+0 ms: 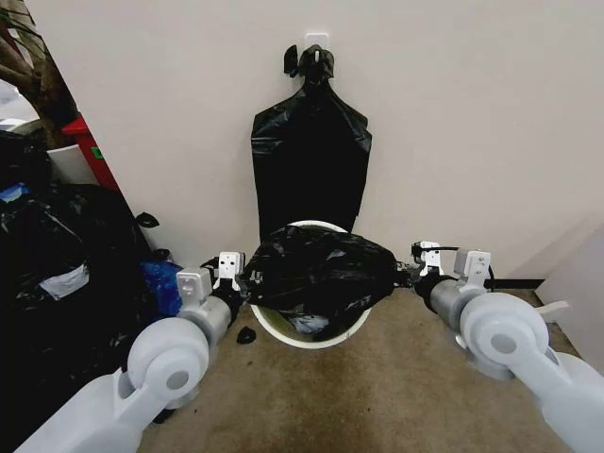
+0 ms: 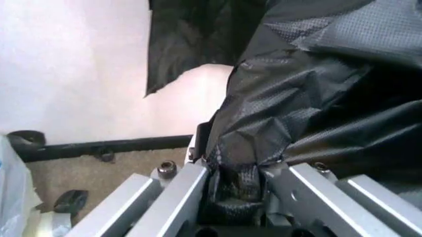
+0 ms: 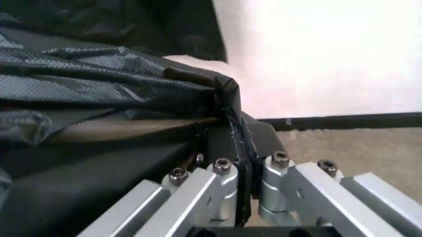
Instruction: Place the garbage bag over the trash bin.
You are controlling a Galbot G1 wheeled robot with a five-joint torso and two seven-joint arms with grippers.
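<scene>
The black, crinkly garbage bag [image 1: 323,272] is stretched between my two grippers, just above the round white trash bin [image 1: 307,338] on the floor by the wall. Most of the bin's mouth is covered; its front rim and part of the back rim show. My left gripper [image 1: 247,276] is shut on the bag's left edge, and the left wrist view shows bag film [image 2: 316,98] bunched between its fingers [image 2: 173,195]. My right gripper [image 1: 406,274] is shut on the right edge, pinching a fold of the bag [image 3: 99,89] between its fingers [image 3: 221,185].
A flat bunch of black bags [image 1: 311,151] hangs from a wall hook behind the bin. A heap of bulging black bags [image 1: 57,274] and a blue item [image 1: 162,283] crowd the left side. A small black scrap [image 1: 245,335] lies on the brown carpet. A dark baseboard [image 3: 356,121] runs along the wall.
</scene>
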